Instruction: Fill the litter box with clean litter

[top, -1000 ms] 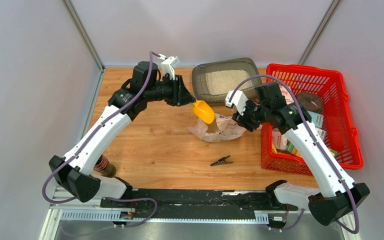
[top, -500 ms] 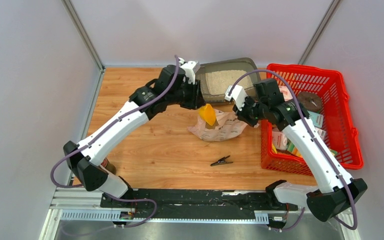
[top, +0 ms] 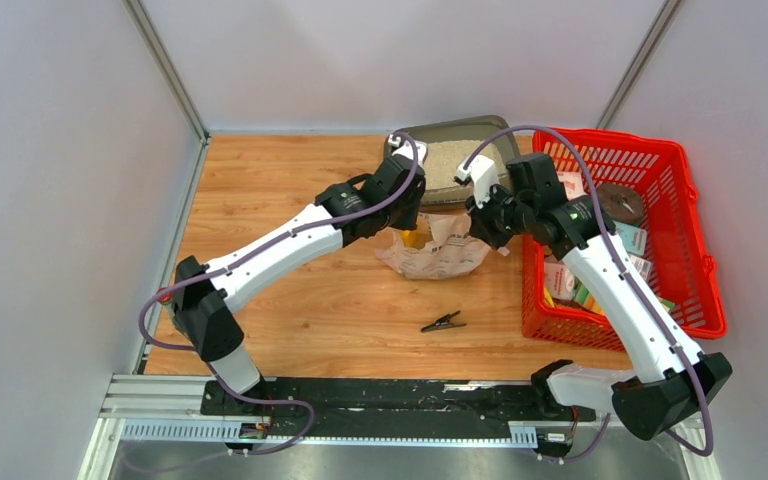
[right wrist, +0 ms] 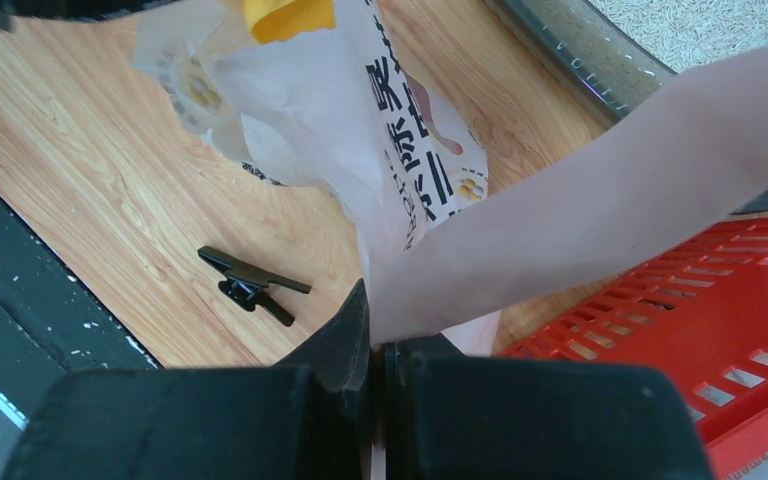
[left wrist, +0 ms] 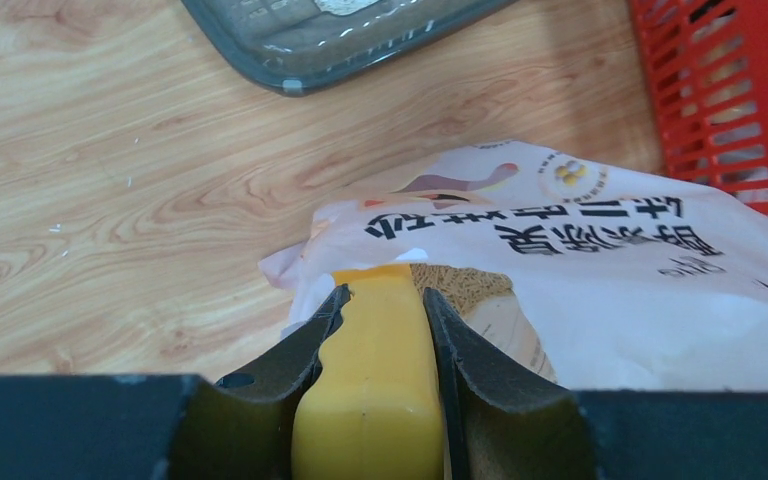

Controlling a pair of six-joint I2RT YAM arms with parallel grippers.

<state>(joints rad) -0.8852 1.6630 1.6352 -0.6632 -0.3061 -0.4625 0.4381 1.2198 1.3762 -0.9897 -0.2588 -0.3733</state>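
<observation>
The left hand has come down to the bag (top: 440, 255) from above its left edge, and the scoop (top: 417, 238), which hung in plain sight above the bag a second ago, is down at the bag's mouth and nearly hidden under the wrist. The right hand (top: 482, 212) has snapped closed in that time.

The left hand (left wrist: 385, 300) grips the yellow scoop's handle (left wrist: 375, 400) between both fingers, the bowl end pointing into the open bag (left wrist: 600, 300), where tan grainy stuff shows just past it. The right hand (right wrist: 375, 330) is pinched tight on a pale flap of the bag (right wrist: 300, 110), which is drawn up taut from the jaws on the bag's right side.

The litter box (top: 455, 130) sits on the wooden surface (top: 290, 190) just beyond the bag, apart from it, and holds a bed of pale litter (top: 450, 158). From the right wrist its grey rim (right wrist: 580, 50) and the litter (right wrist: 700, 20) show past the flap. A red basket (top: 690, 260) of packets stands to the bag's right. A small black clip (top: 443, 322) lies on the near side of the bag, clear of it.
</observation>
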